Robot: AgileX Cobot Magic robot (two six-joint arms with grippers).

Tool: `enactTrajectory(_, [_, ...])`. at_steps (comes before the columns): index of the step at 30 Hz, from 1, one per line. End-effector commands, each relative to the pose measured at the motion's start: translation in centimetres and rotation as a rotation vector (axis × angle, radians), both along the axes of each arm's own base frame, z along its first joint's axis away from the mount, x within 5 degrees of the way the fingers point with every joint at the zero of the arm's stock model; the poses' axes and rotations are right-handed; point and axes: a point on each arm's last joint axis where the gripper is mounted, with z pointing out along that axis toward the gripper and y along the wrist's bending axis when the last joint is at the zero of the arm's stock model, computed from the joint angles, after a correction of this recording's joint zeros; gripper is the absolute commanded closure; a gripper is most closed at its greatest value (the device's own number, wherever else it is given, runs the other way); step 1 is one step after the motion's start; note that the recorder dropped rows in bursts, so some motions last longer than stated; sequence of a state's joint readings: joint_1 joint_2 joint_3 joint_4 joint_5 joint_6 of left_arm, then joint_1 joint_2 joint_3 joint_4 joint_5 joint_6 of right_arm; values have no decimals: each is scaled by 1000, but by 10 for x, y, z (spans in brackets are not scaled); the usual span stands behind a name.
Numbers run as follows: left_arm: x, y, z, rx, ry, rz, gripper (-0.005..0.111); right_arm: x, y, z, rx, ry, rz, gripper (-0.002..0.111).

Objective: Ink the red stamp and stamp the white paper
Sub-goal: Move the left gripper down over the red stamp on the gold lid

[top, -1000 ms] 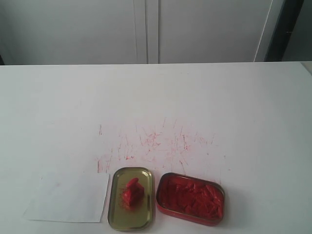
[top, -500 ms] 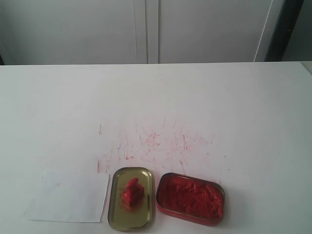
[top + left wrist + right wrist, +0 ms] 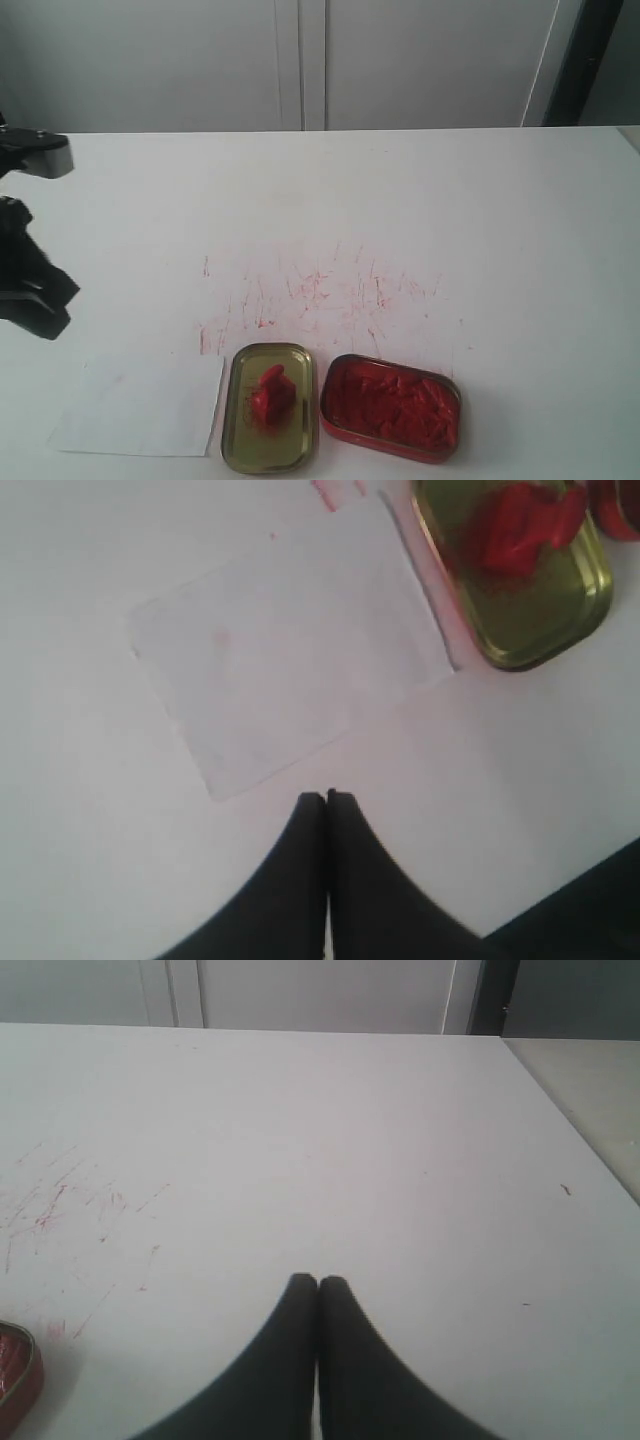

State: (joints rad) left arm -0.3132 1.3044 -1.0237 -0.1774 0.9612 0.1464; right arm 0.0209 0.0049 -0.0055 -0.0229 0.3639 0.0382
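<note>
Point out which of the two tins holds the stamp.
The gold tray, next to the white paper: the red stamp sits in it. The red tin on its other side holds only red ink paste.

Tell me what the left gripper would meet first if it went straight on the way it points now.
Most likely the thin white rectangular paper sheet, which lies right ahead of the shut left gripper. The gold metal tray sits off to one side. Depth is unclear.
</note>
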Motion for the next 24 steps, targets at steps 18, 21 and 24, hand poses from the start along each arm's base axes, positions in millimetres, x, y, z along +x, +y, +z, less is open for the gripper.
enactTrajectory(18, [15,-134,-20,72,0,-206,107,0,0,0,-2,-14,2,108])
enactTrajectory(21, [12,-156,-24,122,-28,-214,107,0,0,0,-2,-14,2,108])
enactTrajectory(24, [10,-170,-32,195,-23,-176,107,0,0,0,-2,-14,2,108])
